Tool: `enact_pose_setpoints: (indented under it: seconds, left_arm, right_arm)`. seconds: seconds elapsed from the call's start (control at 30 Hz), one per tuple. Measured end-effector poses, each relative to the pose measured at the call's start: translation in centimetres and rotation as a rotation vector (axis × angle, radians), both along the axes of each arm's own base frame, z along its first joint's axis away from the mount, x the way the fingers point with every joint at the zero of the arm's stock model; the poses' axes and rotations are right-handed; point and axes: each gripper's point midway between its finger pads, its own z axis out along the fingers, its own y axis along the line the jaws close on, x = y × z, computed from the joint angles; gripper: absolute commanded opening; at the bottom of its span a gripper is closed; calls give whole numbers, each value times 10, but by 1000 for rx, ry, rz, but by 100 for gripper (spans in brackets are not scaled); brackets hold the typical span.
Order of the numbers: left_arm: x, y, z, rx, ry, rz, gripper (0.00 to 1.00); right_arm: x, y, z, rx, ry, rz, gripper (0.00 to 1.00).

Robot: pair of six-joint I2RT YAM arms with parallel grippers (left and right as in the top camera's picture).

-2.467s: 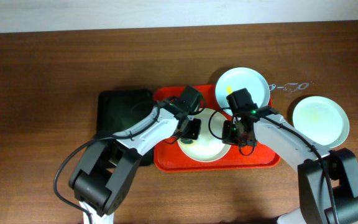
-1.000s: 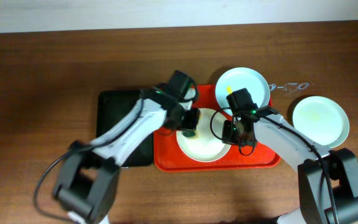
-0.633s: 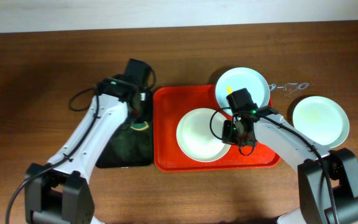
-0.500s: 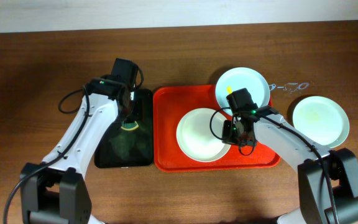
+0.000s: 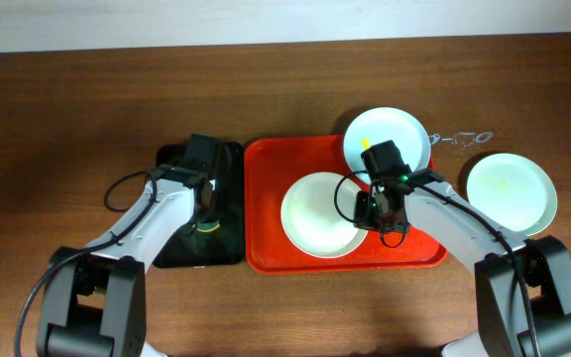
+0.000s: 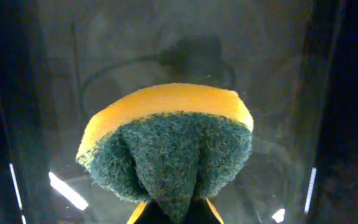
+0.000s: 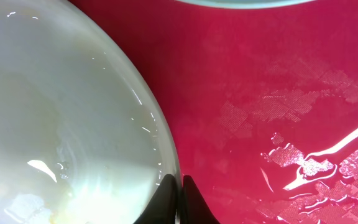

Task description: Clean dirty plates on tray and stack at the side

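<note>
The red tray lies at the middle of the wooden worktop, with a smaller black tray just beside it on its left. The middle plate sits flat inside the red tray, towards its near side. The corner plate overlaps the tray's far right corner, partly on the tray and partly over the worktop, and bears a yellow smear. The outer plate rests on the worktop well to the right of the tray, apart from the others, with a faint yellowish patch.

The left arm reaches over the black tray. Its jaws are pressed together on a sponge – yellow on the far side, dark green scouring face towards the camera – which bulges out above the pinch. The black tray's floor shows wet streaks below it. From overhead only a curved edge of the sponge shows.

The right arm comes in over the right side of the red tray, whose surface glistens with water. Its jaws pinch the right-hand rim of the middle plate – the rim runs straight down between the two dark tips. The plate looks glossy and wet, with faint yellowish traces.
</note>
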Motion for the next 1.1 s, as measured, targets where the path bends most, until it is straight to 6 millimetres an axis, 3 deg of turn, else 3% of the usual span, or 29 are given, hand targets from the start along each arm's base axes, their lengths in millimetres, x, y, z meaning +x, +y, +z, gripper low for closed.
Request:
enact_pose_setpoints:
  seconds: [0.1,0.2,0.23,0.27,0.33,0.37,0.4,0.5,0.57,0.63,1.1]
  left_arm:
    - [3,3,0,20,-13,-1,42]
    - [-1,5,0,29,-1,2,55]
    - [-6,7,0,36,20,2,66]
    - [-8,8,2,40,32,2,67]
    - [1,7,26,33,4,6,71]
    - [15,7,51,18,-57,17,82]
    - [29,11,81,0,-129,39,99]
    - [51,46,159,-9,-340,141,99]
    - [45,71,185,13,-404,205,99]
    - [43,81,187,28,-413,230,99]
    - [43,81,186,30,-407,232,99]
  right_arm:
    - [0,0,0,0,0,0,4]
    - [0,0,0,0,0,0,4]
    - [0,0,0,0,0,0,5]
    - [0,0,0,0,0,0,8]
    - [0,0,0,0,1,0,13]
    - [0,1,0,4,1,1,13]
    - [0,2,0,11,2,2,13]
    - [0,3,0,15,2,3,21]
    - [0,3,0,16,1,2,23]
    - [0,3,0,16,2,-1,22]
    - [0,3,0,16,2,-1,17]
